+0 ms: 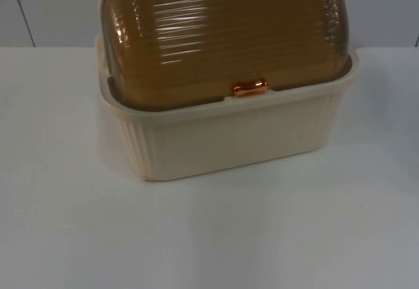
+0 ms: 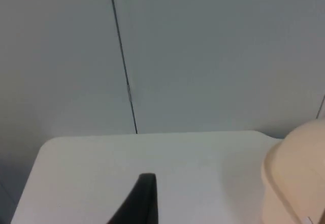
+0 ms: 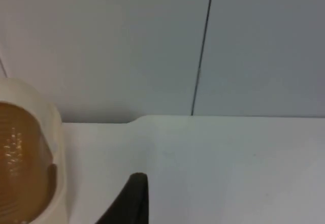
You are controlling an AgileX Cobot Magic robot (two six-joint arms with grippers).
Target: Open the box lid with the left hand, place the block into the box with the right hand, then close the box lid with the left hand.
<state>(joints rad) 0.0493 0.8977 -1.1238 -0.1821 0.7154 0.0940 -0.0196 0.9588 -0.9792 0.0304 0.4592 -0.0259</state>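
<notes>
The cream box (image 1: 229, 138) sits at the back of the white table (image 1: 209, 236), its amber ribbed lid (image 1: 222, 33) down, copper handle (image 1: 250, 88) at the front rim. The left gripper (image 2: 144, 198) and right gripper (image 3: 134, 196) each hang above bare table beside the box; with one fingertip showing apiece, I cannot tell how far either is open, and they seem to hold nothing.

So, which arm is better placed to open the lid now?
Left, probably: the lid is shut, its handle faces front, and the left gripper is moving beside the box.
</notes>
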